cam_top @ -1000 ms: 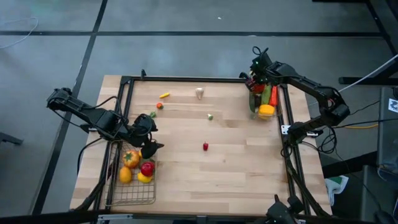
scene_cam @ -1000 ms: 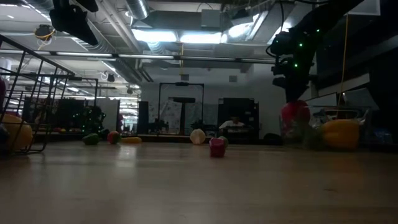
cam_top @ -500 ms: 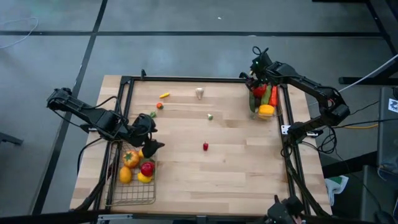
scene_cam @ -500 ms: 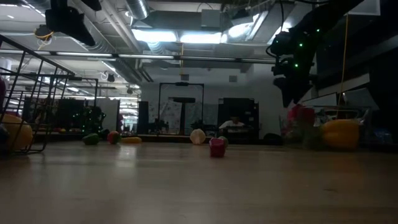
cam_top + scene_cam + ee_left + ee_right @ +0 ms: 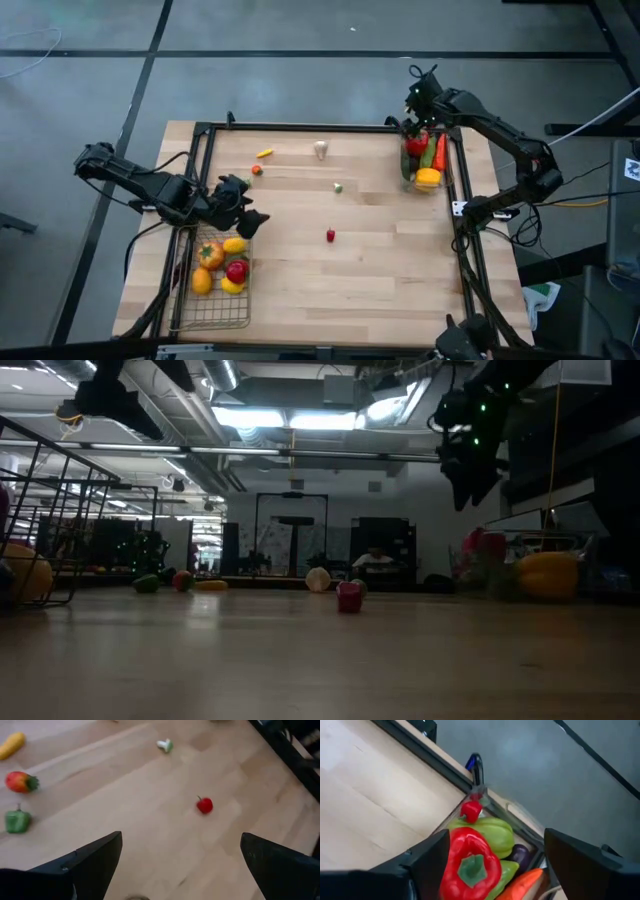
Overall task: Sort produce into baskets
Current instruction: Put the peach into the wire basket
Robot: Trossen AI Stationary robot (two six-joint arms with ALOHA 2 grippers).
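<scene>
Now that our right pincer (image 5: 415,100) has spread wide and risen, empty, the red pepper (image 5: 468,861) is lying in the clear bin (image 5: 409,170). Our left pincer (image 5: 243,214), wide open and empty, is hovering beside the wire basket (image 5: 214,312), so we are judging both drops finished.

Wrist views are cutting off both grippers' fingers at frame bottom. Red pepper (image 5: 468,862) is lying to the left of the purple eggplant (image 5: 520,854); carrot (image 5: 517,884) running off-frame.
</scene>
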